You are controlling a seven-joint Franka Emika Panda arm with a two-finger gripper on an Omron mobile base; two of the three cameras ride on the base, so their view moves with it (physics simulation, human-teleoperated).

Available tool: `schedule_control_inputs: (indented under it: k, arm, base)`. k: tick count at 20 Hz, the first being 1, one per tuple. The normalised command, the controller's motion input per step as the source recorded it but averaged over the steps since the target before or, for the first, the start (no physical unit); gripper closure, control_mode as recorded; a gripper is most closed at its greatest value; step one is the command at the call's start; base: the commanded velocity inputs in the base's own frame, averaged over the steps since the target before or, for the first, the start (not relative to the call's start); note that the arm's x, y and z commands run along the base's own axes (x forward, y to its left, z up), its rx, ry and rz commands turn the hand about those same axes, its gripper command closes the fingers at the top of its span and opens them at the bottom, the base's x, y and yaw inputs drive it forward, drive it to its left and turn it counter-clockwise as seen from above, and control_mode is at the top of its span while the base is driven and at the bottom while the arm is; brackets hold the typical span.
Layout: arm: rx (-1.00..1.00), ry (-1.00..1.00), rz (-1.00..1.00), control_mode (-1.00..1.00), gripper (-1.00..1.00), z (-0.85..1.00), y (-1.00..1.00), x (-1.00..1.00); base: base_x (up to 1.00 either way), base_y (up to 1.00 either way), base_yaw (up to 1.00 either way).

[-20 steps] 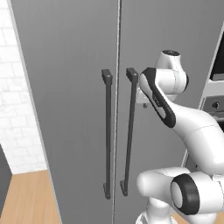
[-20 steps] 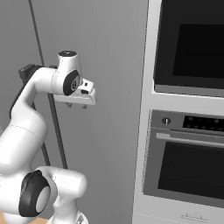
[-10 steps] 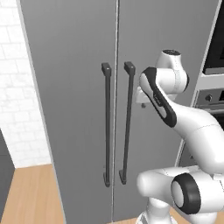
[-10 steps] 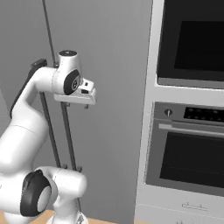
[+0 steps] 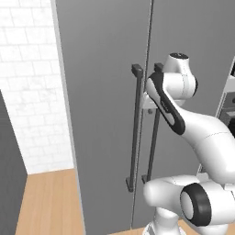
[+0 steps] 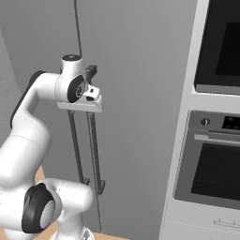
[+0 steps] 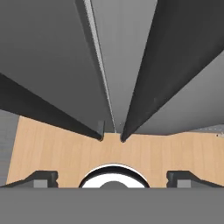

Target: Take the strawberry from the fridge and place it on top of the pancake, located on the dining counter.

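The fridge (image 5: pixel 101 92) stands shut, its two grey doors meeting at a seam with long dark bar handles (image 5: pixel 135 128) on either side. My gripper (image 7: pixel 112 178) is held high, close in front of the handles (image 6: pixel 93 150). It is open, with nothing between the wide-apart fingertips (image 7: pixel 41 177). The hand view looks down along both handles and the door seam to the wood floor. The strawberry is hidden behind the shut doors. The pancake and the dining counter are out of view.
A built-in oven stack (image 6: pixel 211 164) stands right of the fridge (image 6: pixel 140 70). A white brick wall (image 5: pixel 27 92) and a dark panel (image 5: pixel 9 183) lie to its left, above wood floor (image 5: pixel 46 202).
Both base views have shifted, so the base has moved: the fridge handles sit further right in the left view and more brick wall shows. The hand stays by the handles.
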Motion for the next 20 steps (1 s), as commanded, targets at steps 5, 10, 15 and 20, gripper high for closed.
schedule_control_inputs:
  k: [5, 10, 15, 20]
  arm:
    - [0.0, 0.0, 0.0, 1.0, -1.0, 0.0, 0.0, 0.0]
    - [0.0, 0.0, 0.0, 1.0, -1.0, 0.0, 0.0, 0.0]
    - [0.0, 0.0, 0.0, 1.0, -1.0, 0.0, 0.0, 0.0]
    - [0.0, 0.0, 0.0, 1.0, -1.0, 0.0, 0.0, 0.0]
  base:
    - [-0.14, 0.2, -0.01]
    - [-0.06, 0.35, -0.06]
    - [-0.4, -0.02, -0.02]
    - [-0.49, -0.07, 0.0]
